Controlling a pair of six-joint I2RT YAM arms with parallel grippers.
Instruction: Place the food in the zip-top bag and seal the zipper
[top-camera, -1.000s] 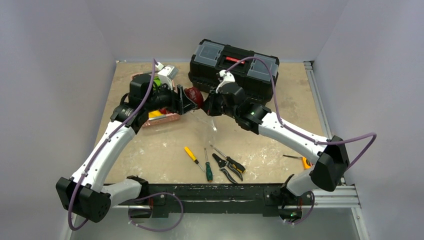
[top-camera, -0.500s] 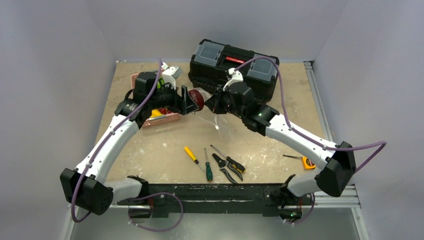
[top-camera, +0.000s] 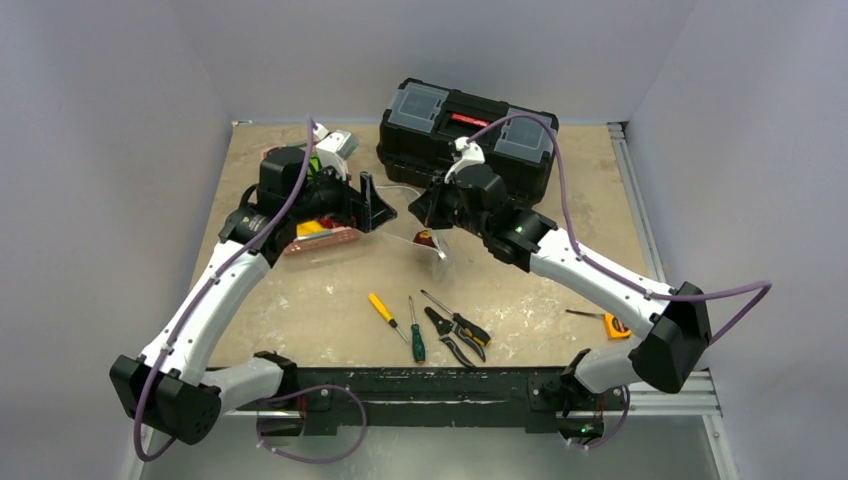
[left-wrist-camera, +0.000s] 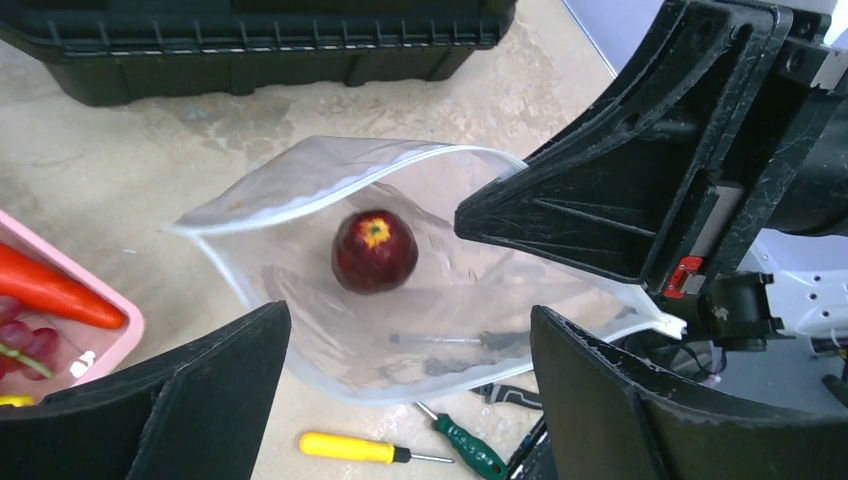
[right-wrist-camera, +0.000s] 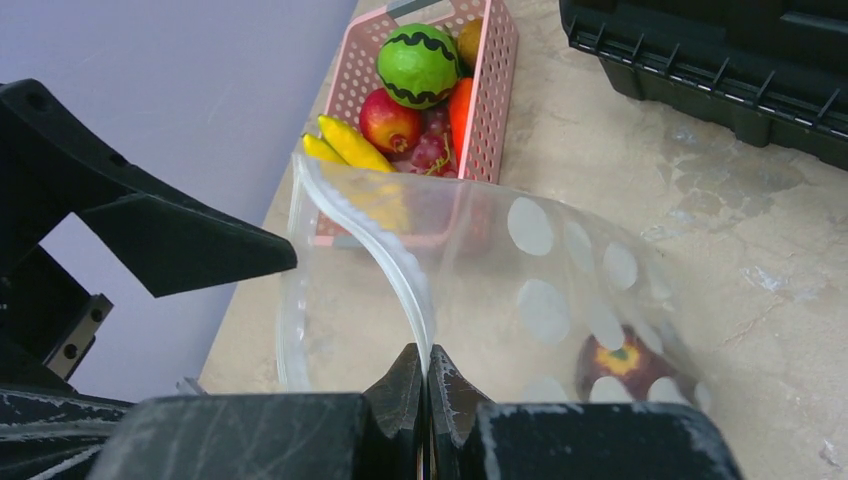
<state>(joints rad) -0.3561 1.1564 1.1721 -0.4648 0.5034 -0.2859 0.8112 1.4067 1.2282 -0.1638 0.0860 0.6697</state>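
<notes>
- Spreading under everything, the scuffed table (top-camera: 300, 290) carries a black toolbox (top-camera: 465, 130) at its far edge, just behind the spot where the two arms meet.
- Left gripper (left-wrist-camera: 410, 312): half a second ago its jaws were clamped on a dark red apple. Now they stand wide apart and empty, poised above the mouth of the bag.
- Right gripper (right-wrist-camera: 427, 360): closed as before, its fingers pinching the rim of the bag at the zipper (right-wrist-camera: 380, 240). It holds the mouth up and open. In the left wrist view its black body covers the right side of the opening.
- Clear dotted bag (left-wrist-camera: 300, 190): lifted at its mouth, with its lower end near the table. The zipper is unsealed and curves around the opening.
- Pink basket (right-wrist-camera: 490, 90): to the left of the bag and partly under the left arm. It holds a watermelon (right-wrist-camera: 418, 62), a banana (right-wrist-camera: 350, 145), a carrot (left-wrist-camera: 55, 290) and a red fruit (right-wrist-camera: 390, 120).
- Apple (left-wrist-camera: 374, 250): gone from the left jaws and now inside the bag, below the rim.
- Yellow screwdriver (top-camera: 383, 310), green screwdriver (top-camera: 415, 338) and pliers (top-camera: 455, 335): unmoved, on the table nearer the arm bases, well apart from the bag.
</notes>
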